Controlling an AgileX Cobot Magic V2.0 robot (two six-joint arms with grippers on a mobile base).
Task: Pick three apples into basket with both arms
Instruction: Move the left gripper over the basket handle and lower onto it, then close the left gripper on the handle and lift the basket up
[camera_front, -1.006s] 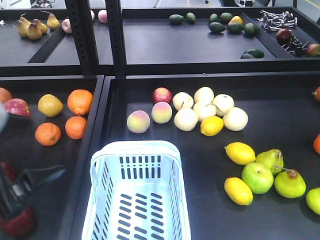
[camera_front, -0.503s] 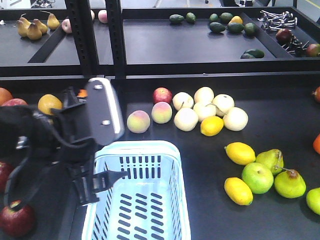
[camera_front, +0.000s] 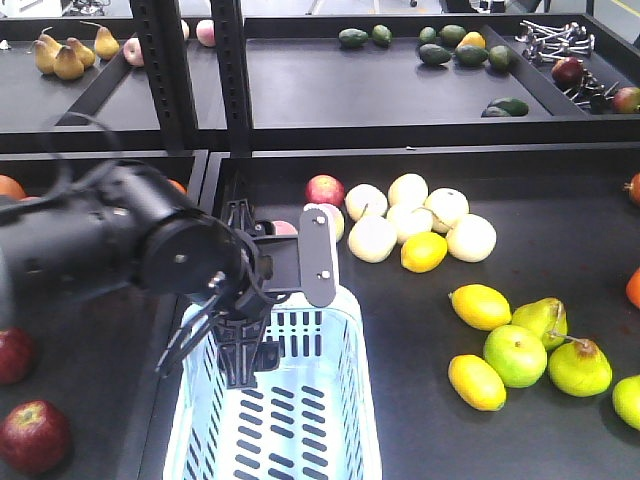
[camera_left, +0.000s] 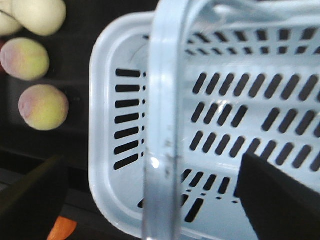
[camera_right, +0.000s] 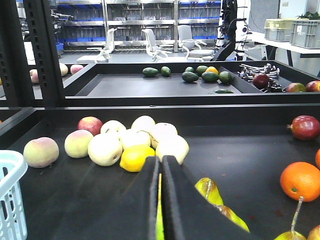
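- Dark red apples (camera_front: 35, 435) lie on the left tray (camera_front: 95, 400), outside the basket (camera_front: 362, 380), which looks empty.
- Left gripper (camera_left: 150, 165) hovers over the basket handle, jaws spread, holding nothing.
- Right gripper (camera_right: 160, 172) is pinched closed, empty.
- Judged: still the picking step. Next move is to close the left gripper on the basket handle.

Left end effector (camera_left: 151, 160) spread, right one (camera_right: 161, 163) closed.

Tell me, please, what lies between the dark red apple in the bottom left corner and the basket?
In the front view, only bare black tray floor and the raised divider between the two trays lie between the apple and the basket.
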